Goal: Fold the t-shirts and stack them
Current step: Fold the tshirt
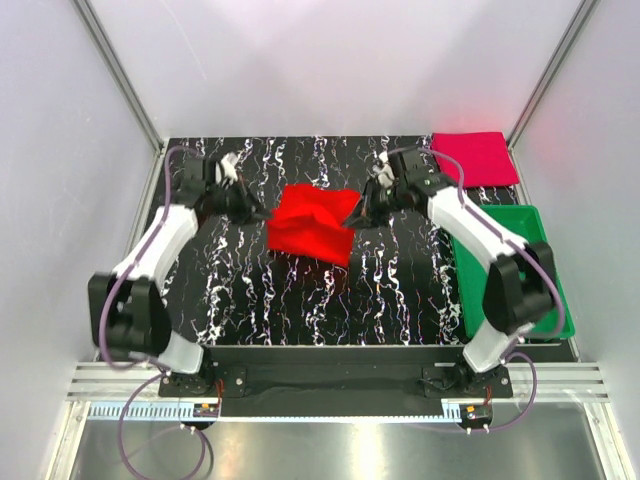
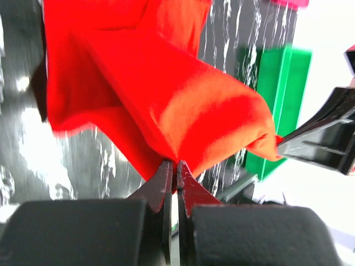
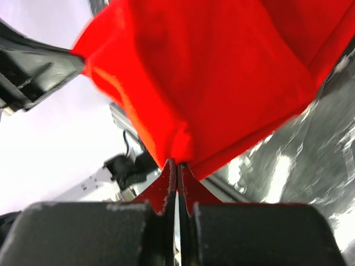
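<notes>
The bright red t-shirt (image 1: 312, 222) hangs bunched over the middle of the black marbled table, held up at two points. My left gripper (image 1: 262, 213) is shut on its left edge; the wrist view shows the cloth (image 2: 166, 94) pinched between the closed jaws of the left gripper (image 2: 175, 165). My right gripper (image 1: 358, 213) is shut on the shirt's right edge, with the cloth (image 3: 222, 77) pinched at the right gripper's tips (image 3: 177, 164). The darker pinkish-crimson t-shirt (image 1: 474, 157) lies folded flat at the back right corner.
A green plastic tray (image 1: 560, 290) stands along the table's right side, under the right arm. White walls with metal frame posts enclose the table on three sides.
</notes>
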Action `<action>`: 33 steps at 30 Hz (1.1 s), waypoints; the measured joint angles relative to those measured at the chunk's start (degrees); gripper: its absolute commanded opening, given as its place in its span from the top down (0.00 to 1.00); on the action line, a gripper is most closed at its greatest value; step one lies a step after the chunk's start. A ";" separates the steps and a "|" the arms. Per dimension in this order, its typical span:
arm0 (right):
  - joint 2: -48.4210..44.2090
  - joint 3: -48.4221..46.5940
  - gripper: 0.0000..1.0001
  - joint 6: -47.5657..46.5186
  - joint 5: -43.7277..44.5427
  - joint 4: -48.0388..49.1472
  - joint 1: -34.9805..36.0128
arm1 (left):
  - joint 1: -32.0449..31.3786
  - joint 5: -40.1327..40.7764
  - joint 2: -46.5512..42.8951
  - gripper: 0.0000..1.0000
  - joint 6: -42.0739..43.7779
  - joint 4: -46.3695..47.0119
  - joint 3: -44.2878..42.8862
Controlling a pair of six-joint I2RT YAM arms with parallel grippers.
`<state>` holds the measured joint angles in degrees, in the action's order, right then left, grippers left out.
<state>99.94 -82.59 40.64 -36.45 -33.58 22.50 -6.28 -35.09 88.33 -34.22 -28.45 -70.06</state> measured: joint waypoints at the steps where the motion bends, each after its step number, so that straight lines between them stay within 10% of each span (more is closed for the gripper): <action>1: -2.64 2.32 1.00 0.92 0.57 0.26 1.05 | 0.00 -0.24 -2.36 0.99 0.39 -0.74 2.12; 19: -32.37 43.65 1.00 17.49 7.02 9.92 13.35 | -0.52 -0.50 -38.69 0.99 0.11 -10.78 38.16; 22: -32.96 47.74 1.00 19.06 6.84 11.30 13.84 | -2.01 -0.46 -42.49 0.79 -2.56 -13.00 45.92; 25: -33.62 50.18 0.90 19.96 6.05 12.48 14.86 | -3.93 1.11 -44.81 0.59 -4.24 -15.43 46.93; 33: -33.88 52.26 0.43 19.69 2.60 7.91 17.11 | -5.51 10.95 -47.80 0.43 -3.41 -26.51 35.87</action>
<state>66.06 -30.33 60.34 -33.85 -25.67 39.62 -11.79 -24.14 40.53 -37.63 -54.96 -34.20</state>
